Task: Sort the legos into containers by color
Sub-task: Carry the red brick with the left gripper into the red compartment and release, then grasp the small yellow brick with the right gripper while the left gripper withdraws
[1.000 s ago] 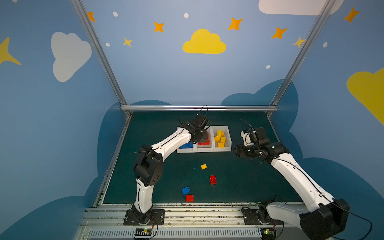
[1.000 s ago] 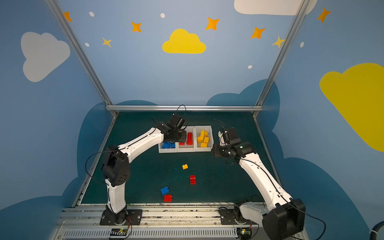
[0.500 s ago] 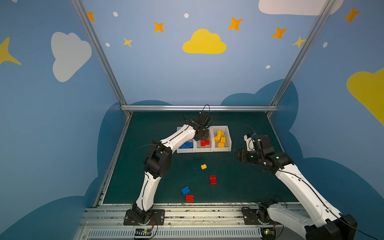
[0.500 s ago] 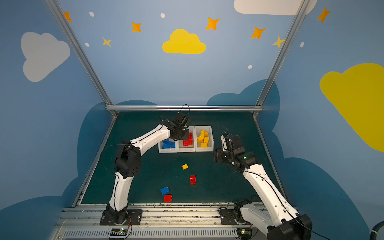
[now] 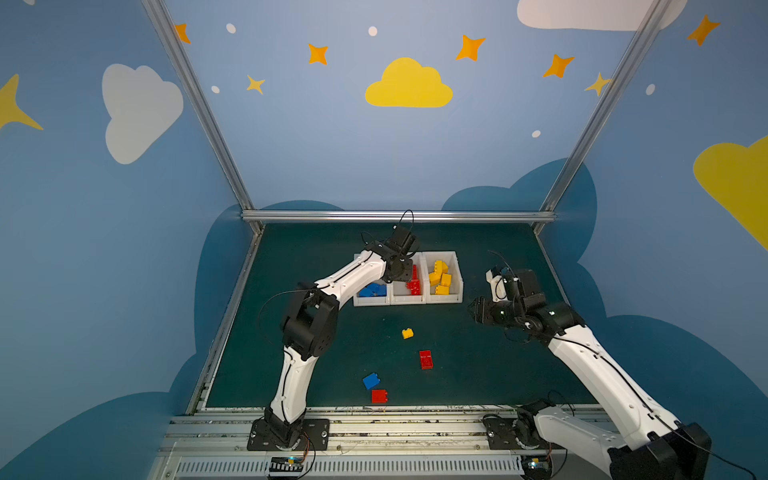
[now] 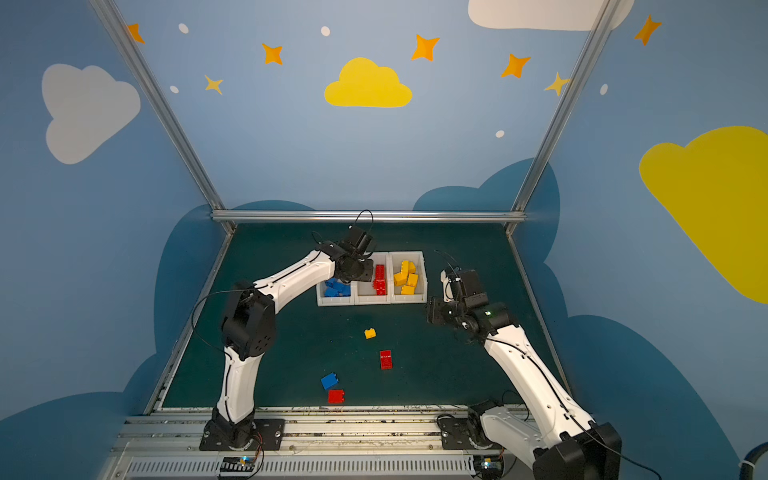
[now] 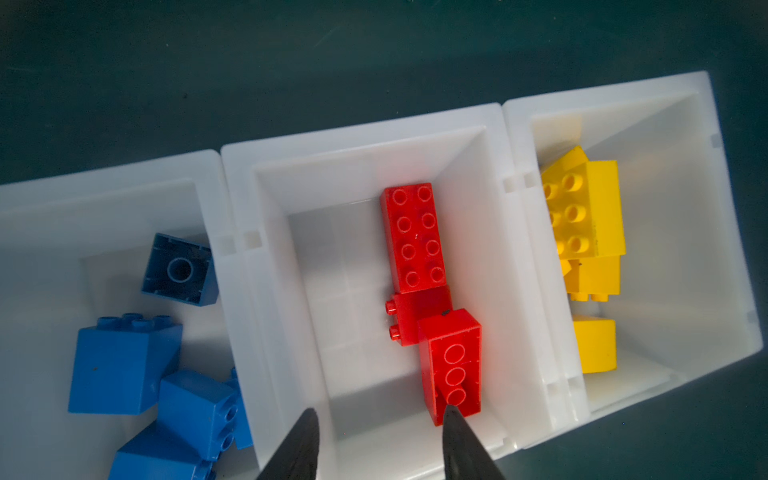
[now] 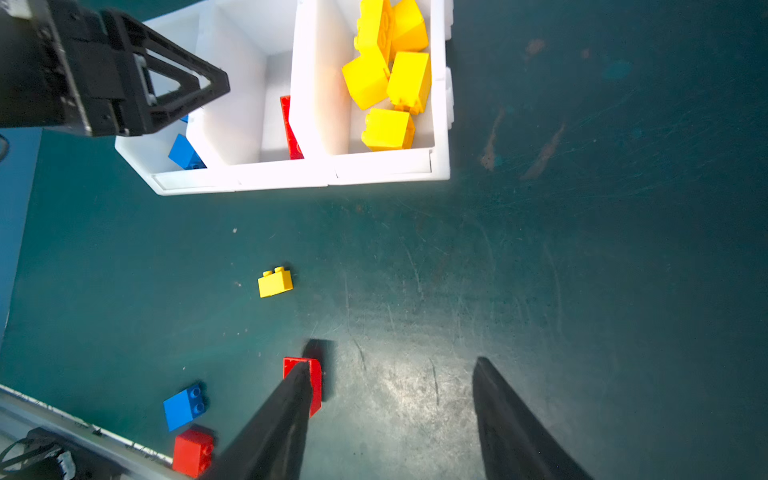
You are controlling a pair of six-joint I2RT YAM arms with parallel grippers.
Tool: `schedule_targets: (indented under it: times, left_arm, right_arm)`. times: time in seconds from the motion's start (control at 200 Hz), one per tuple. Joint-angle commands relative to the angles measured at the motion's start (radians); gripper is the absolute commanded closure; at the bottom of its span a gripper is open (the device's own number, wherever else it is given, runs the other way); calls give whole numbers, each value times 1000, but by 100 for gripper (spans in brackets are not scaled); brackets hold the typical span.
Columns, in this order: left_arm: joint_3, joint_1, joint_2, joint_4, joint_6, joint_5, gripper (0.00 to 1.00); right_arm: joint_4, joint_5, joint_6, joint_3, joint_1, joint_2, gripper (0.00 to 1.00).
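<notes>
Left end effector (image 7: 379, 411) hangs over the middle container (image 7: 361, 137), jaws partly apart with nothing between them; a red brick (image 7: 453, 365) lies tilted inside on the other reds, so the drop-off step looks finished. Right end effector (image 8: 395, 361) is empty, jaws well apart, above the tabletop (image 8: 540, 291) near the flat red brick (image 8: 318, 382). A small yellow brick (image 8: 275, 282), a blue brick (image 8: 183, 405) and a second red brick (image 8: 193, 451) also lie unsorted. Next move likely calls for the right arm to straddle that flat red brick, close, and carry it to the middle container once the left arm clears.
</notes>
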Motion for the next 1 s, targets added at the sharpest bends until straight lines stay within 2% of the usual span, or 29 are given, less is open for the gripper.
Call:
schedule_targets:
  times: [0.0, 0.12, 0.426, 0.706, 0.996]
  left_arm:
    - [-25, 8, -65, 29, -12, 18, 51]
    - [-79, 10, -119, 55, -21, 26, 51]
    - [-275, 18, -302, 113, -47, 19, 50]
    - [-516, 42, -496, 171, -112, -8, 49]
    - [-690, 50, -654, 144, -169, -59, 48]
  right_arm:
    - [-4, -40, 12, 1, 3, 25, 38]
    - [-16, -62, 33, -19, 37, 58, 39]
    - [41, -52, 109, -91, 233, 160, 38]
    - [-92, -32, 177, 27, 369, 361, 38]
    - [-68, -5, 141, 139, 434, 503, 39]
